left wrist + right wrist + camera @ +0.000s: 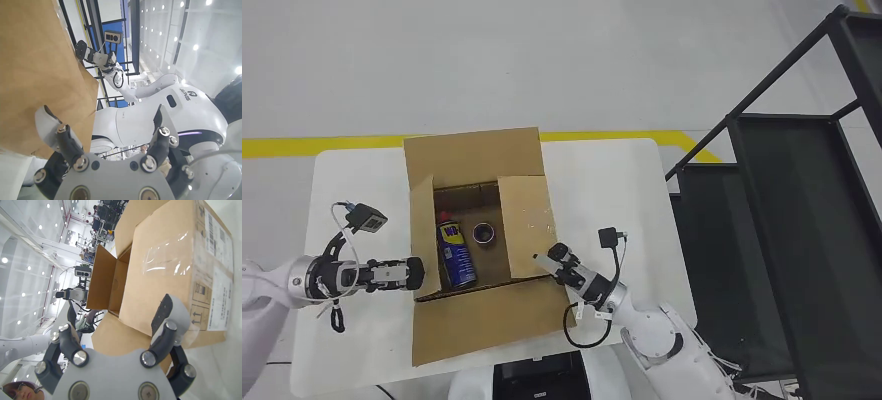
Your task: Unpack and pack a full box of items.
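White table (352, 180), yellow floor stripe (302, 146) behind it, black metal shelving (802, 230) just beside the table

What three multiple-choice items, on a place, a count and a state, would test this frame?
1. Where is the spray can? A beside the box; B inside the box; C on top of it.
2. How many items show inside the box? A two; B four; C none.
3. The box is: A taped shut; B open at the top; C on its side.
Key: 1 B, the can lies on the box floor; 2 A, the can and a small round item; 3 B, the inside shows from above.
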`<state>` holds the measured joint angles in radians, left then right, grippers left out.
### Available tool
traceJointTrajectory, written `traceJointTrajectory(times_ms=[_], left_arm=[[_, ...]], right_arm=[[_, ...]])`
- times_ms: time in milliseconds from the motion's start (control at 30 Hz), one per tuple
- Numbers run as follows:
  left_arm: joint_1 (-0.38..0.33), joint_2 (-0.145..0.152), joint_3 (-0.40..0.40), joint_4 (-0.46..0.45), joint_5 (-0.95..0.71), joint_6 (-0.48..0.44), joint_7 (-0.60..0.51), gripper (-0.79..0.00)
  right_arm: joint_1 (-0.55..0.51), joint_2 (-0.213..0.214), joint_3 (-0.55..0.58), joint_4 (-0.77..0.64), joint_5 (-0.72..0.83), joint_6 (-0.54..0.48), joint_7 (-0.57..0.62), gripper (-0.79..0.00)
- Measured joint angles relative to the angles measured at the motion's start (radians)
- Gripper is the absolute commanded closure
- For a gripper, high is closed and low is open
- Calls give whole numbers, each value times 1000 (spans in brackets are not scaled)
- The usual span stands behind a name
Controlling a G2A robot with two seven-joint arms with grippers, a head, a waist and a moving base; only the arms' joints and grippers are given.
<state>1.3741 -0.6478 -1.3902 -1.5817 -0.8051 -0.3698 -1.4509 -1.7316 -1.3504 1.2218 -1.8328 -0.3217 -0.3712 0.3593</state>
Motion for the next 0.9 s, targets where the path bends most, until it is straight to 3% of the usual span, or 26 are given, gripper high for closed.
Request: traceJointTrajectory(times_ms=[600, 733, 900], left_arm=[[-3, 0, -2, -7, 6, 4, 7, -785], [-24, -4, 5, -51, 69, 28, 48, -785], [-70, -21, 74, -53, 142, 36, 79, -785]], right_arm=[[3, 0, -3, 0, -1, 3, 0, -785], [55, -7, -57, 3, -11, 45, -1, -785], [136, -19, -133, 55, -15, 86, -19, -785]])
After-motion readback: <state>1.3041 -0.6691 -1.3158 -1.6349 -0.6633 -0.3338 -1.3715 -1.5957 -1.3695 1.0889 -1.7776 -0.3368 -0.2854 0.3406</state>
